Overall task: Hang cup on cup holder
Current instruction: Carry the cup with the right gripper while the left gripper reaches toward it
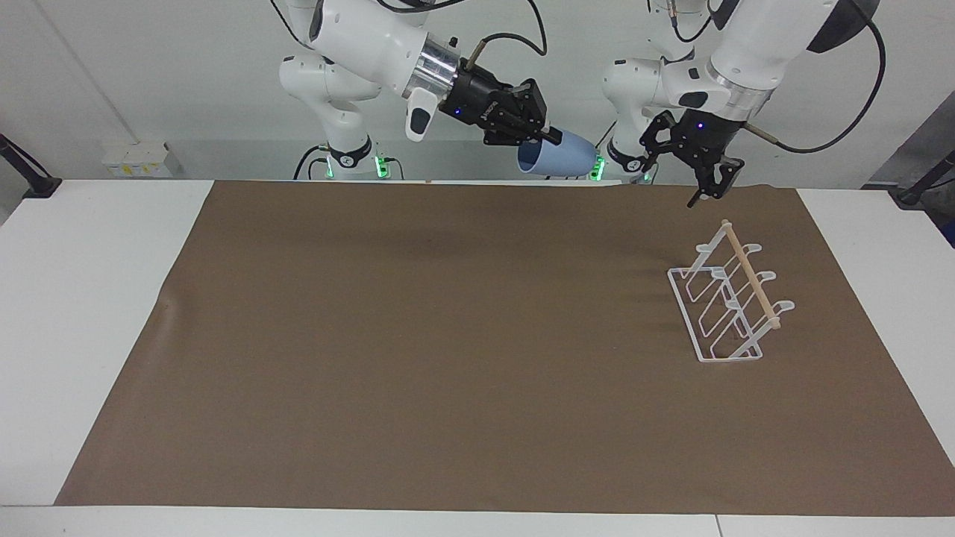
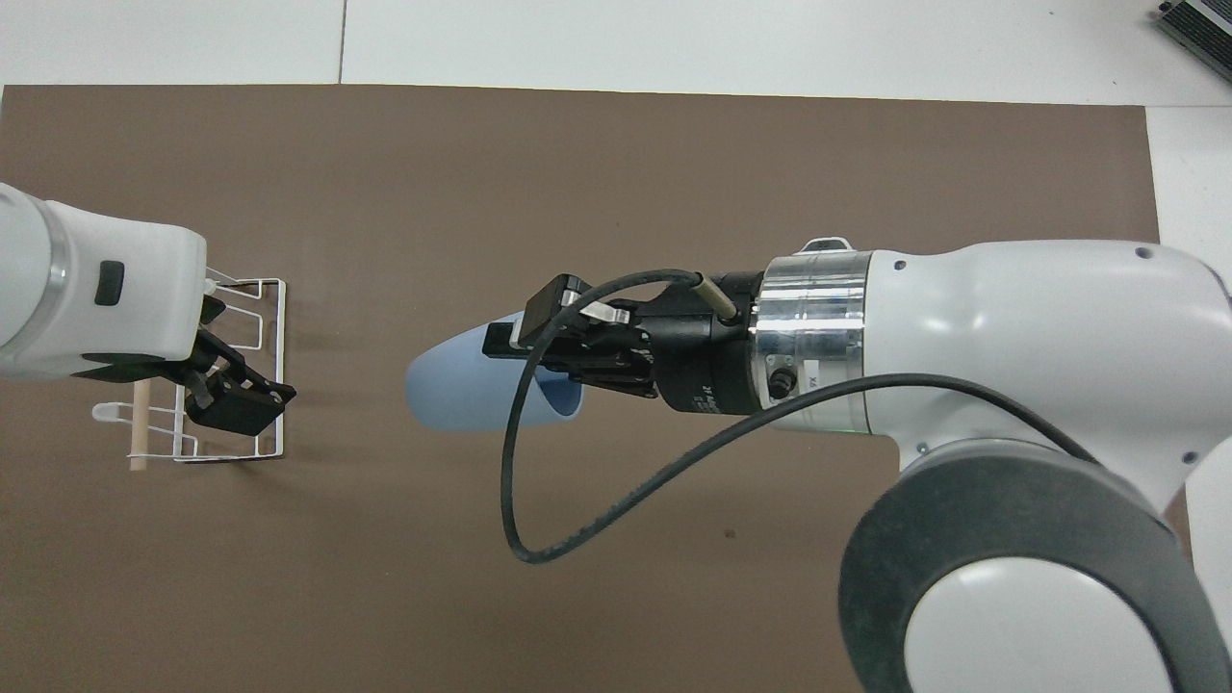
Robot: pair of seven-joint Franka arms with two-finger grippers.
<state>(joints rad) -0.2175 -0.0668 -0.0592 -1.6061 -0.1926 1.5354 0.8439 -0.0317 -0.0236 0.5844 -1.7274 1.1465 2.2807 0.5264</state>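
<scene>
Overhead view – cup [image 2: 462, 390] sideways, base toward holder [image 2: 260, 366]

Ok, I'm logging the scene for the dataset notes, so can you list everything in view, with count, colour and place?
cup: one, light blue, held tilted on its side in the air by the right gripper, over the middle of the mat.
cup holder: one, white wire rack with a light wooden dowel on top, no cup on it, standing on the mat toward the left arm's end of the table.
mat: one, brown, covering most of the table.
table: one, white, showing around the mat.
right gripper: one, black, shut on the cup's rim.
left gripper: one, black, open, in the air above the cup holder, pointing down.
</scene>
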